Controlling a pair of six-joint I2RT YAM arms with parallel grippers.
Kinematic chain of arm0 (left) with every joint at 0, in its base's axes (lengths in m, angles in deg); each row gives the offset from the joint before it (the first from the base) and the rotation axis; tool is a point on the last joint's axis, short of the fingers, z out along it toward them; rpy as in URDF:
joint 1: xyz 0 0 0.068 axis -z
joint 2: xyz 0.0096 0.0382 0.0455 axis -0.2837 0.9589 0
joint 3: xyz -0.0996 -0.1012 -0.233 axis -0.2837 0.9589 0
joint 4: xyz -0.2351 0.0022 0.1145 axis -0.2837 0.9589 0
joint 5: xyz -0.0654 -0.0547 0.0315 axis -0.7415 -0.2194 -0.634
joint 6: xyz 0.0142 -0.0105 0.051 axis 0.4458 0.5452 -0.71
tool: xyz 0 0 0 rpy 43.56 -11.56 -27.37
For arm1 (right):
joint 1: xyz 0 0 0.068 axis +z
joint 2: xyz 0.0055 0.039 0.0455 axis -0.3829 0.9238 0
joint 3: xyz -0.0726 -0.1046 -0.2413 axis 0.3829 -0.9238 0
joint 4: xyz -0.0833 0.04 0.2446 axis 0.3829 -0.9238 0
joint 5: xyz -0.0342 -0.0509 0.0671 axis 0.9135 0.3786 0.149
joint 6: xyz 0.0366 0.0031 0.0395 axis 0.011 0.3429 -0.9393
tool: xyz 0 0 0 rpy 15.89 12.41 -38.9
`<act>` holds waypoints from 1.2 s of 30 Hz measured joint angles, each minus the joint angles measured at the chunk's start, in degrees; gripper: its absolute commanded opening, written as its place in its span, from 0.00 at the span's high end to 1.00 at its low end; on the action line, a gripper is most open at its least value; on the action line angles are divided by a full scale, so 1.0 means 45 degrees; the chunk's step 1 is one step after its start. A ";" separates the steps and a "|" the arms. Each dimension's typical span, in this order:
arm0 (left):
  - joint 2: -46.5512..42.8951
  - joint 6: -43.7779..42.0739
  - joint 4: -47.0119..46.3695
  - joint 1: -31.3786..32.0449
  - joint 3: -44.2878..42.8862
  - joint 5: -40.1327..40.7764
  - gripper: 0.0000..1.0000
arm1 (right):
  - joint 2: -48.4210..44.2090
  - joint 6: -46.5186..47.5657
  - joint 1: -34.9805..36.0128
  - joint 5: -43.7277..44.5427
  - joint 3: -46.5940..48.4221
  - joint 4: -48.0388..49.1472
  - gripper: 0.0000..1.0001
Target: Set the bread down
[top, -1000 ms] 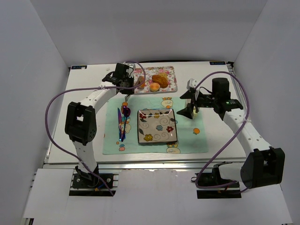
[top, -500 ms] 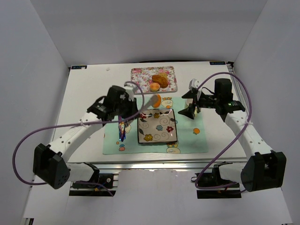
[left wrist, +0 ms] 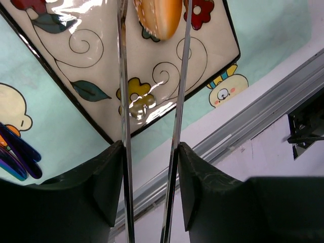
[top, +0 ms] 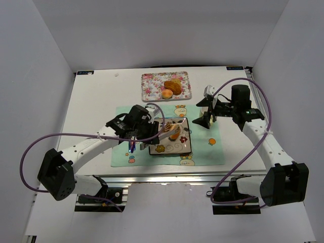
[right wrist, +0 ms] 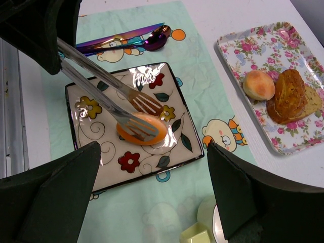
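An orange bread roll [top: 173,133] lies between the tips of metal tongs [top: 164,129] on the flowered square plate [top: 169,148]. My left gripper [top: 147,132] is half open around the tongs' handles, just left of the plate. The left wrist view shows the tong arms [left wrist: 123,101] pressed between my fingers [left wrist: 200,177], the roll [left wrist: 159,17] at their tips and the plate [left wrist: 91,66] beneath. The right wrist view shows the roll [right wrist: 144,132] touching the plate [right wrist: 152,159], tongs [right wrist: 101,81] around it. My right gripper [top: 205,115] is open and empty, right of the plate.
A flowered tray [top: 151,86] at the back holds more bread [top: 172,87], seen also in the right wrist view [right wrist: 283,91]. Purple cutlery [top: 131,134] lies on the green mat [top: 202,152] left of the plate. A pale green object [right wrist: 212,228] sits under my right gripper.
My left arm swung from the back tray down to the plate, carrying the roll in the tongs. The right arm has barely moved.
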 measured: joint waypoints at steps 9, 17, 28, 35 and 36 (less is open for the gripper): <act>-0.0005 -0.0010 0.0233 0.0005 -0.0442 0.0549 0.44 | -0.0005 0.0000 -0.0058 -0.0005 0.0000 0.0000 0.11; 0.0015 -0.0010 0.0442 -0.0121 -0.1622 0.1161 0.45 | -0.0005 0.0000 -0.0083 -0.0039 0.0000 0.0000 0.11; 0.2633 0.1481 -0.0816 -0.3609 -0.4318 0.0631 0.78 | -0.0005 -0.0005 -0.0083 -0.0151 -0.0005 0.0010 0.11; 0.7087 0.3740 -0.1088 -0.4284 -0.8743 0.0597 0.65 | -0.0005 -0.0078 -0.0083 -0.0165 -0.0053 0.0311 0.11; 0.7519 0.4095 -0.1146 -0.4323 -0.8971 0.0447 0.64 | -0.0010 -0.0112 -0.0083 -0.0194 -0.0136 0.0457 0.10</act>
